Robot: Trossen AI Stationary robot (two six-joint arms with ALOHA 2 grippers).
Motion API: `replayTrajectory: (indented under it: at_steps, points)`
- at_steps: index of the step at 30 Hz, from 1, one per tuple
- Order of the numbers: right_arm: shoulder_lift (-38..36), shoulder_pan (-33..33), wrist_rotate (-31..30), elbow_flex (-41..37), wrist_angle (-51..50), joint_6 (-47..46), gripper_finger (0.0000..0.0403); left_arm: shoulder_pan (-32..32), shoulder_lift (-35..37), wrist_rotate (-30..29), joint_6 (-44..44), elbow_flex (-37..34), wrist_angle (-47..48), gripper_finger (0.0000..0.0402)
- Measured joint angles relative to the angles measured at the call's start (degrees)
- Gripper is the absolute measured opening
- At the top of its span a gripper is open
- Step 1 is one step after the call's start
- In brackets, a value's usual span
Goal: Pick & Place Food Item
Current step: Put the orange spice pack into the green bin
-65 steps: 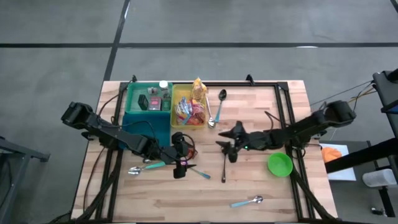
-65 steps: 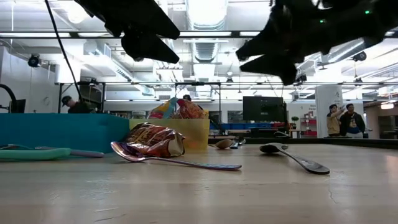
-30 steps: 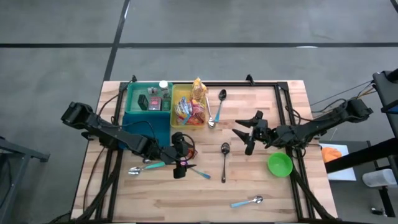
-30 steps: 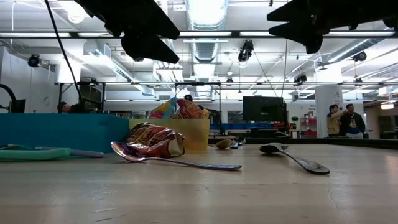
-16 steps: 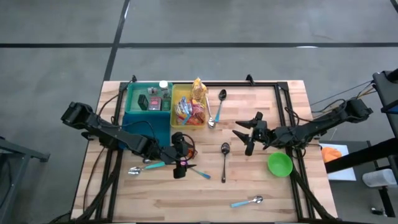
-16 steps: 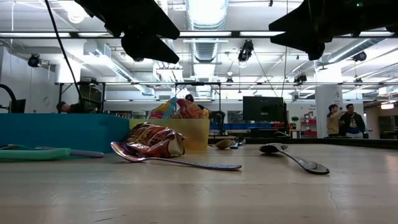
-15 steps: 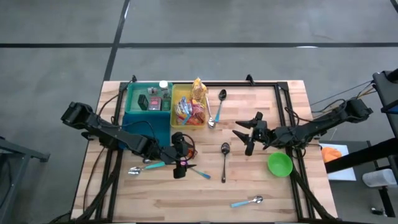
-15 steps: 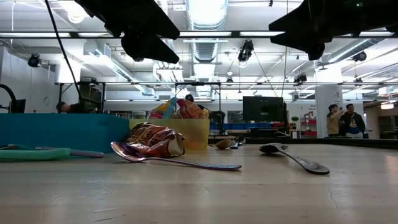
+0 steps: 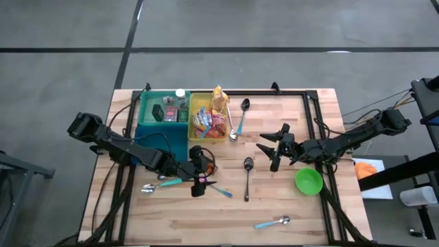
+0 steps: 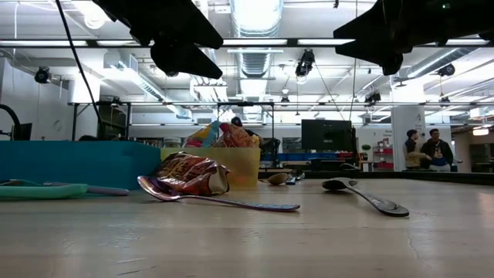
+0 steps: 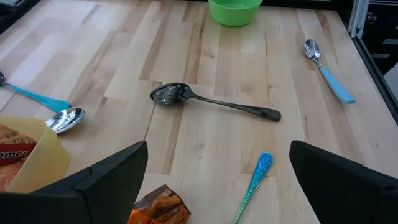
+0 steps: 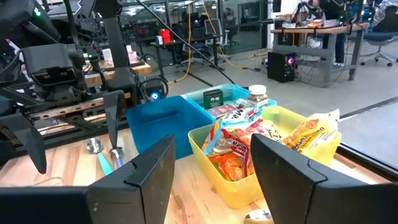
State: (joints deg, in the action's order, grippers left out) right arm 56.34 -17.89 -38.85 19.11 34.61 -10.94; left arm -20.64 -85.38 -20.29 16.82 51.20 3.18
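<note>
From above, the left gripper (image 9: 197,180) hovers spread-fingered over the snack packet (image 9: 203,165) beside the yellow bin (image 9: 193,120), poised to grab. The right wrist view shows the right gripper (image 12: 208,171) parted, empty, facing that bin.

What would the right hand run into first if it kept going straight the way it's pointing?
Probably the yellow bin of snack packets: the right hand points across the table toward it, open and raised. It might pass above the rim; height is hard to judge.
</note>
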Motion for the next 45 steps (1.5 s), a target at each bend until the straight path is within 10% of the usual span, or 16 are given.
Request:
replayTrajectory:
  at_steps: [25, 36, 45]
  points:
    - [0.0, 0.0, 0.0, 0.0, 0.0, 0.0, 0.0206, 1.4, 0.1, 2.1, 27.5, 4.6, 13.2, 0.0395]
    - [0.0, 0.0, 0.0, 0.0, 0.0, 0.0, 0.0206, 2.6, 0.1, 7.0, 11.0, 10.2, 17.8, 0.0395]
    - [0.0, 0.0, 0.0, 0.0, 0.0, 0.0, 0.0206, 6.0, -0.2, 2.1, 35.9, 10.3, 19.2, 0.0395]
